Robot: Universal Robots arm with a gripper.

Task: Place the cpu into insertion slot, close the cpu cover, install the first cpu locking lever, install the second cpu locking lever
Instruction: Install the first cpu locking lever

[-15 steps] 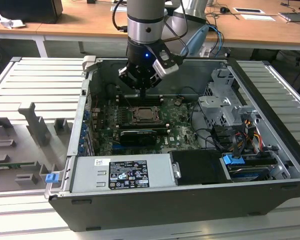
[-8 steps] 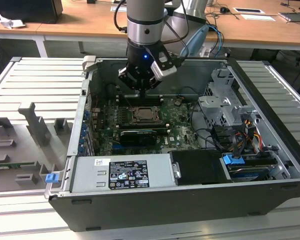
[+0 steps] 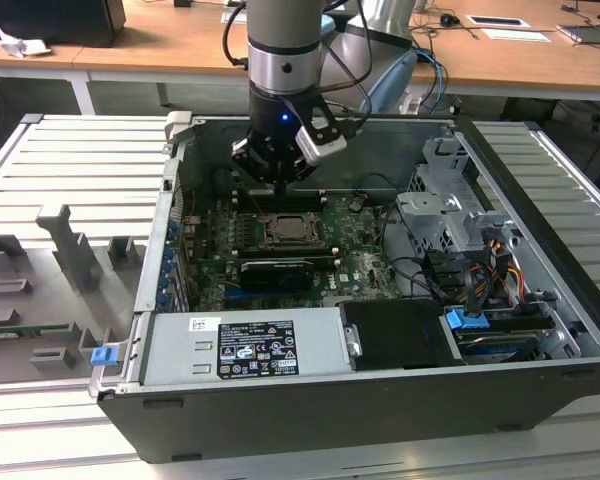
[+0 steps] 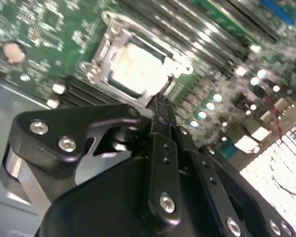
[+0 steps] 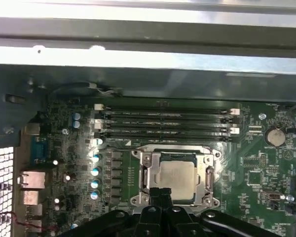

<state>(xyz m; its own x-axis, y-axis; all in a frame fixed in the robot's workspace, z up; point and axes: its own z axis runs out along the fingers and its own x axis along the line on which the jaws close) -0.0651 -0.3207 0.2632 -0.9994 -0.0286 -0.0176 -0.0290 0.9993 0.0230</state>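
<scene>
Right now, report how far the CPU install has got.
Done, by the look of it: the cpu lies seated flat, and the cpu cover is down, framing it. In hand: the pincer, fingers shut, has its tip at the cover's edge in both wrist views. Left: I cannot tell whether either locking lever is latched.
</scene>
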